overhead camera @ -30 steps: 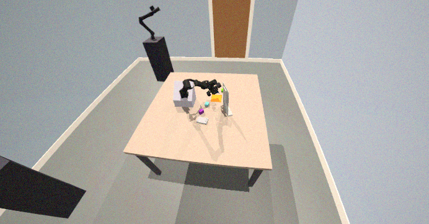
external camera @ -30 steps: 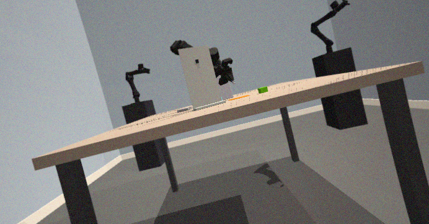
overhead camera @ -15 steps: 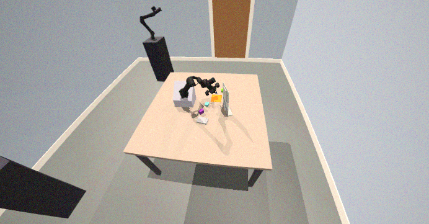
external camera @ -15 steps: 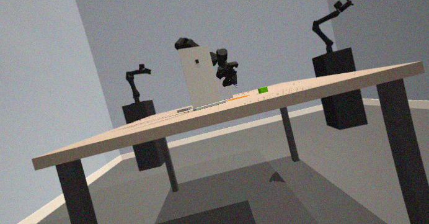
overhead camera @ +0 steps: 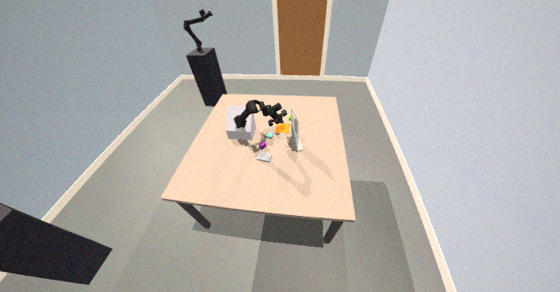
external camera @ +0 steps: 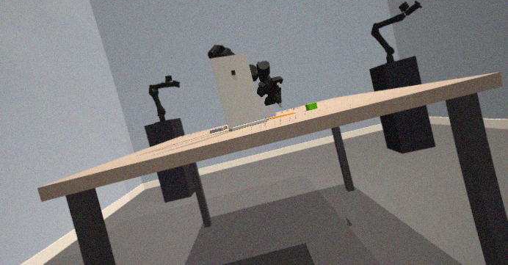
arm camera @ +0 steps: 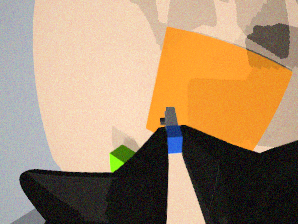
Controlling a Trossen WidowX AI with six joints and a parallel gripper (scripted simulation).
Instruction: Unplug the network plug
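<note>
My gripper [arm camera: 171, 132] [overhead camera: 278, 120] [external camera: 276, 103] is shut on the network plug [arm camera: 174, 144], a small blue body with a thin grey tab pointing forward. It holds the plug above the table, over the near edge of the orange marked square [arm camera: 220, 83] [overhead camera: 282, 129] [external camera: 282, 116]. The upright white panel [overhead camera: 295, 132] [external camera: 238, 89] stands just beside the square. Its dark socket [external camera: 233, 73] is empty. The plug is too small to make out in the top and exterior views.
A green block [arm camera: 120, 157] [overhead camera: 290, 117] [external camera: 311, 106] lies near the square. A cyan block [overhead camera: 269, 135], a purple block [overhead camera: 262, 145] and a flat white piece [overhead camera: 264, 157] lie in front of the arm's grey base box [overhead camera: 239, 129].
</note>
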